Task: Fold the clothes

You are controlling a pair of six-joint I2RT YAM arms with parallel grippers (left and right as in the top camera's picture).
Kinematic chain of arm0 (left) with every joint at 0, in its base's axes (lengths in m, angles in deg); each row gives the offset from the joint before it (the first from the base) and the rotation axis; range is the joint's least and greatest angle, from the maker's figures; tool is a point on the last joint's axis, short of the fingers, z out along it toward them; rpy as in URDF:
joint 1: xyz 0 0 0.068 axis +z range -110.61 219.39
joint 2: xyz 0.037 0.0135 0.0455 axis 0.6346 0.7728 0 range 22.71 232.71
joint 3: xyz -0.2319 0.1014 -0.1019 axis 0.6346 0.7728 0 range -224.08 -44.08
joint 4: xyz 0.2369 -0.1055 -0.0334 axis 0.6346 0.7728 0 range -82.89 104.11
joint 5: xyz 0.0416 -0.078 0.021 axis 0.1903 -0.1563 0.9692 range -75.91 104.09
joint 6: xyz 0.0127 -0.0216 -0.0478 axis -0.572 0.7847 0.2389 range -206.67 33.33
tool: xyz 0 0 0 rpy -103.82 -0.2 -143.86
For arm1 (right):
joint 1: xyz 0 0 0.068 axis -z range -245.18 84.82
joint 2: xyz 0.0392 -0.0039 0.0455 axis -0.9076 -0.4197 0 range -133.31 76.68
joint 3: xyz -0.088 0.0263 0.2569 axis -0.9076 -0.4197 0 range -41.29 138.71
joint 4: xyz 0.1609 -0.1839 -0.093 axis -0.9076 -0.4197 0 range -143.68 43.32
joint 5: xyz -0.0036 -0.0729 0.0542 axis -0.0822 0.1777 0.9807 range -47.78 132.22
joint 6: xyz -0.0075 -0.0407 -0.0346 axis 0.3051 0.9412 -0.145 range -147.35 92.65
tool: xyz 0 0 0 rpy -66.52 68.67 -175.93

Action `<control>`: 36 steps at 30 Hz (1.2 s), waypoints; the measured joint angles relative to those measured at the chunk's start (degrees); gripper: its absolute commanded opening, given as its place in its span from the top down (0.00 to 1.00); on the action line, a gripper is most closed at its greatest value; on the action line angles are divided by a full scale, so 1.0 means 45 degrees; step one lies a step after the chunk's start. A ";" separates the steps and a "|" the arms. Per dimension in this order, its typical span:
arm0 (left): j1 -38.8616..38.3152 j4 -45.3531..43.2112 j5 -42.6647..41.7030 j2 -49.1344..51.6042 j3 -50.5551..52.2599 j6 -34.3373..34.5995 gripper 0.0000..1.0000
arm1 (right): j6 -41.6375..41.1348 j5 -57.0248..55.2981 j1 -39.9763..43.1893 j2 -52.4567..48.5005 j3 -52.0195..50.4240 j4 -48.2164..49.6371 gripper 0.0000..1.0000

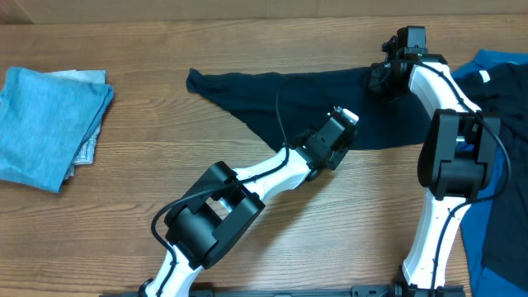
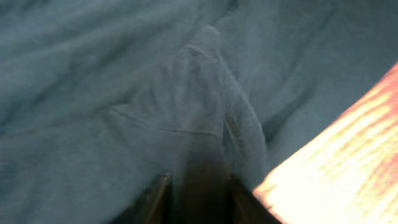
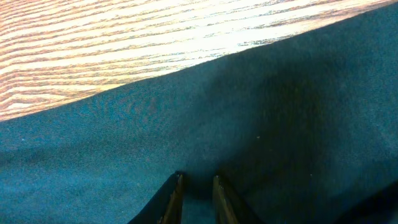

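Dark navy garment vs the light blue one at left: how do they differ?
Colour: the dark navy garment is near-black, the light blue garment pale. State: the navy one lies spread unfolded; the light blue one sits folded. Contact: the left gripper and right gripper are at the navy one; nothing touches the light blue one. Both are plain fabric.

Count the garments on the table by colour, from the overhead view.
Dark navy garments: 2
Royal blue garment: 1
Light blue garment: 1
Pale grey garment: 1, only an edge showing under the light blue
Total: 5 visible; more may be hidden underneath.
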 measured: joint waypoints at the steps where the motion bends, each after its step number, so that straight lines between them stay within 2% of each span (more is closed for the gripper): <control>1: -0.0005 0.0005 0.0146 0.0000 0.0000 -0.0039 0.86 | 0.0005 0.0000 0.0000 0.0000 0.0000 0.0005 0.79; 4: -0.0005 0.0010 0.0418 0.0000 0.0000 -0.0131 0.94 | 0.0005 0.0000 0.0000 0.0000 0.0000 0.0005 0.79; 6: -0.0005 0.0321 0.0500 -0.0049 -0.0010 -0.0146 0.96 | 0.0005 0.0000 -0.0005 0.0000 0.0000 0.0005 0.79; 12: -0.0005 0.4046 0.1282 -0.2229 -0.0063 -0.0068 0.93 | 0.0000 0.0000 0.0000 0.0000 0.0000 0.0005 0.79; 15: -0.0005 0.5829 0.1462 -0.3254 -0.0083 0.0447 0.93 | 0.0000 -0.0039 0.0000 0.0000 0.0005 0.0005 0.79; 19: -0.0005 0.8398 0.1375 -0.3526 -0.0136 0.1350 0.93 | 0.0000 -0.0180 -0.0044 0.0000 0.0005 0.0000 0.79; 22: -0.0005 0.9656 0.0597 -0.3526 -0.0136 0.1642 0.91 | 0.0000 -0.0204 -0.0049 0.0000 0.0005 0.0005 0.79; 26: -0.0005 1.1317 -0.1622 -0.3526 -0.0136 0.1831 0.87 | 0.0000 -0.0209 -0.0053 0.0000 0.0005 0.0000 0.79; 29: 0.0000 1.2313 -0.3342 -0.3526 -0.0136 0.1836 0.88 | 0.0000 -0.0262 -0.0058 0.0000 0.0005 0.0078 0.79; 31: 0.0000 1.3100 -0.4391 -0.3526 -0.0136 0.1836 0.96 | 0.0000 -0.0364 -0.0058 -0.0053 0.0005 0.0355 0.79; 33: 0.0000 1.3784 -0.4731 -0.3526 -0.0146 0.1880 0.96 | -0.0005 -0.0403 -0.0058 -0.0185 0.0029 0.0884 0.78; 34: 0.0000 1.4319 -0.4872 -0.3526 -0.0146 0.1870 0.84 | 0.0000 -0.0437 -0.0058 -0.0296 0.0068 0.1224 0.73; 35: 0.0000 1.4566 -0.4940 -0.3526 -0.0151 0.1870 0.77 | -0.0005 -0.0452 -0.0058 -0.0379 0.0097 0.1593 0.68; 36: 0.0000 1.4936 -0.4867 -0.3526 -0.0151 0.1860 0.65 | 0.0019 -0.0447 -0.0068 -0.0447 0.0107 0.1855 0.60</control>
